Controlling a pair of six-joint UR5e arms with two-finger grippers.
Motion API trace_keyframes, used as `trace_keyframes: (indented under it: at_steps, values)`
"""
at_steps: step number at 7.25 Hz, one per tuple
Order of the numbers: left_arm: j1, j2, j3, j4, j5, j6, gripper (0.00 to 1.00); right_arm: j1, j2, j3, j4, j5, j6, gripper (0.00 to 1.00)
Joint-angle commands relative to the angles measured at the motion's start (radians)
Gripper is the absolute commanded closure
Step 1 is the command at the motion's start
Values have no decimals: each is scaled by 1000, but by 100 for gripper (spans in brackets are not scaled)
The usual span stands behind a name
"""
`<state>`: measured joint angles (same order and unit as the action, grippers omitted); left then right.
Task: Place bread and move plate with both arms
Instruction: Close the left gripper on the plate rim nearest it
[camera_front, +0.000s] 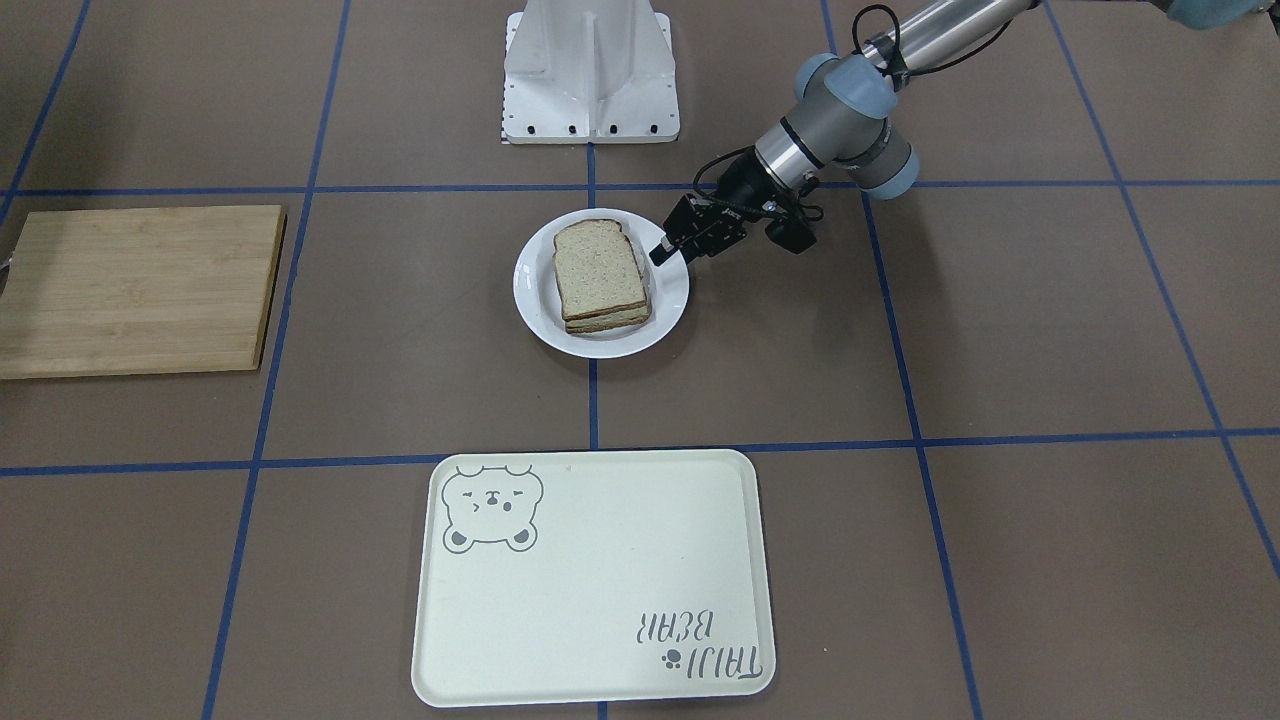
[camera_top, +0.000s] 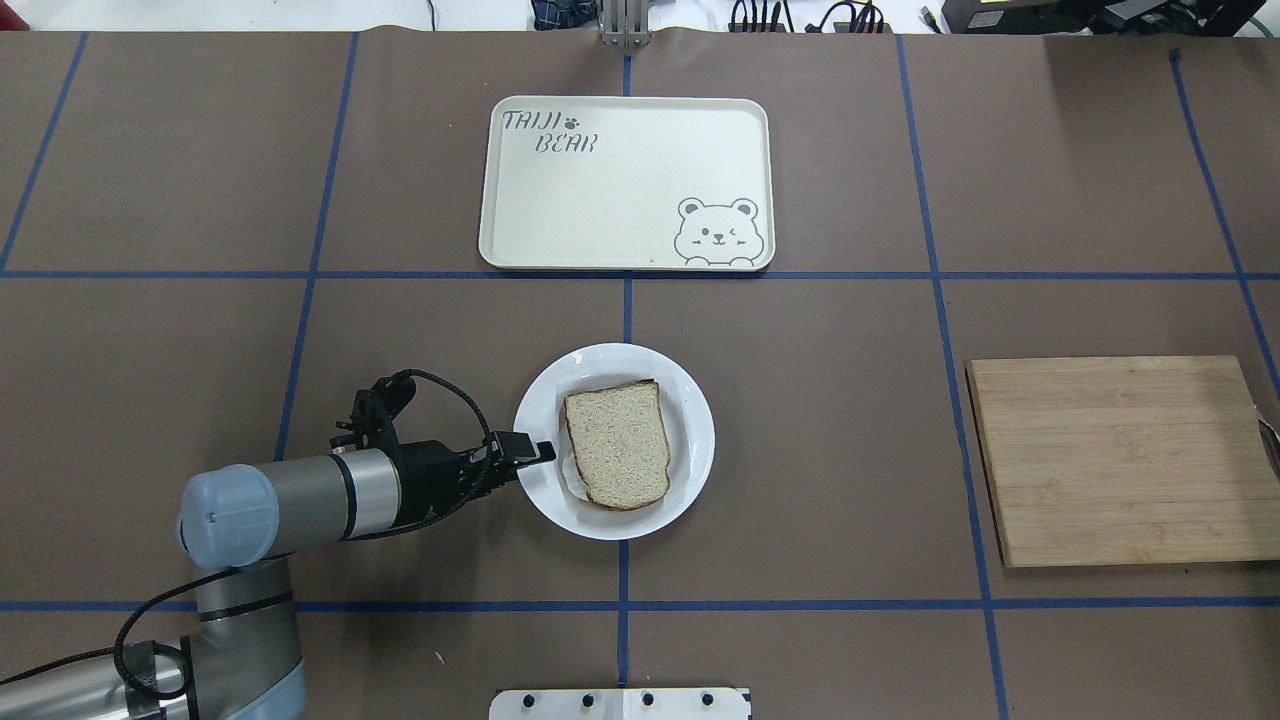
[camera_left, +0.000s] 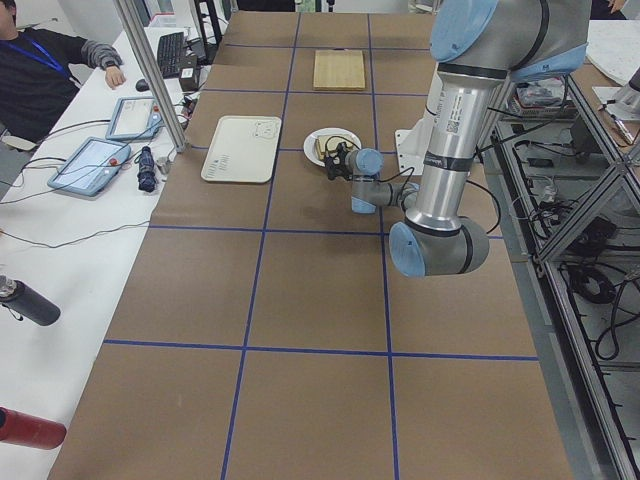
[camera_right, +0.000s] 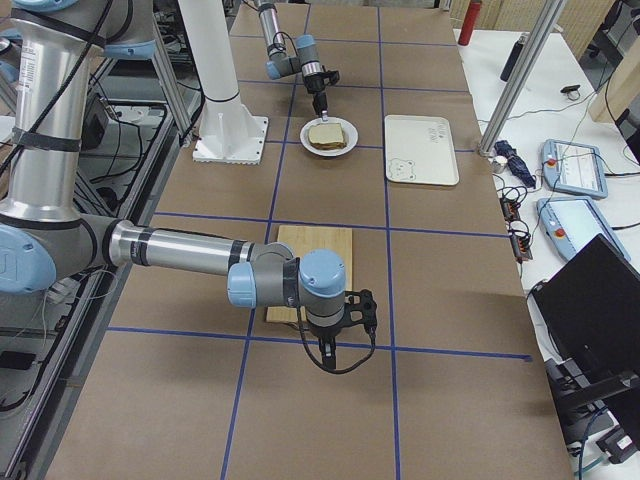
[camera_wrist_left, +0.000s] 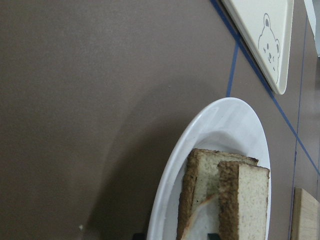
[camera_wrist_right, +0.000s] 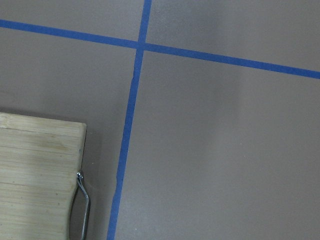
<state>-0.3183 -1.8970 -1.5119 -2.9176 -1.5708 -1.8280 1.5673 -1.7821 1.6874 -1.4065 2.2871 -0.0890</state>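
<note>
Left arm (camera_top: 300, 495): enters the overhead view at lower left, forearm level, running right toward frame centre. Left gripper (camera_top: 540, 451): rolled on its side, pointing right. In the left wrist view two dark fingertips (camera_wrist_left: 138, 235) show at the bottom edge, set apart. Right arm (camera_right: 180, 250): seen only in the exterior right view, forearm stretched across the lower middle, wrist bent down. Right gripper (camera_right: 335, 358): points downward; jaws wide open.

Bread (camera_top: 617, 447) on plate (camera_top: 693, 440) (tray (camera_top: 620, 190) beyond, board (camera_top: 1120, 460) right).
</note>
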Motion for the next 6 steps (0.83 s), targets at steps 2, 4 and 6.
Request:
trace_keyframes:
  at_steps: [2, 4, 6]
  values:
    - [1, -7, 15, 0, 0, 1, 64, -3, 1, -2, 0, 0, 0, 0]
    - [1, -11, 15, -21, 0, -1, 80, -3, 19, -3, -14, 0, 11, 0]
    - [1, -13, 25, -63, -2, -1, 100, -3, 24, -5, -14, 0, 18, 0]
